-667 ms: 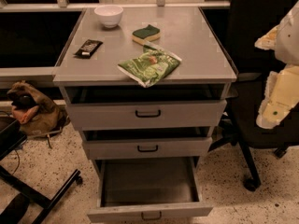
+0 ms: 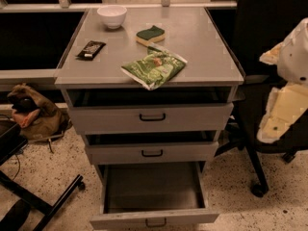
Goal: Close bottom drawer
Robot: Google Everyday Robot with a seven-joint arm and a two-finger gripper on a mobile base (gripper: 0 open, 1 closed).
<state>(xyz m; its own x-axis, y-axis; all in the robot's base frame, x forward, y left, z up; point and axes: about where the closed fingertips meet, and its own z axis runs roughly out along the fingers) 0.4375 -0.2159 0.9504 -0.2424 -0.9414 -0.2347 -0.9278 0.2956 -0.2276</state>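
Observation:
The grey metal cabinet (image 2: 207, 42) has three drawers. The bottom drawer (image 2: 120, 219) is pulled far out, its inside empty, and its small dark loop handle (image 2: 156, 222) shows at the lower edge of the view. The middle drawer (image 2: 183, 153) and the top drawer (image 2: 192, 117) each stand a little way out. My gripper (image 2: 284, 112), white and cream, hangs at the right edge beside the cabinet at about top-drawer height. It is apart from all the drawers and well above the bottom one.
On the cabinet top lie a green snack bag (image 2: 154, 67), a green-and-yellow sponge (image 2: 150, 34), a white bowl (image 2: 111, 16) and a dark wrapped bar (image 2: 91, 49). A black office chair (image 2: 269, 13) stands right, behind my gripper. A brown bag (image 2: 36, 112) and black frame legs (image 2: 38, 201) are left.
My gripper has sunk slightly at the right edge. The drawers and the things on top have not moved.

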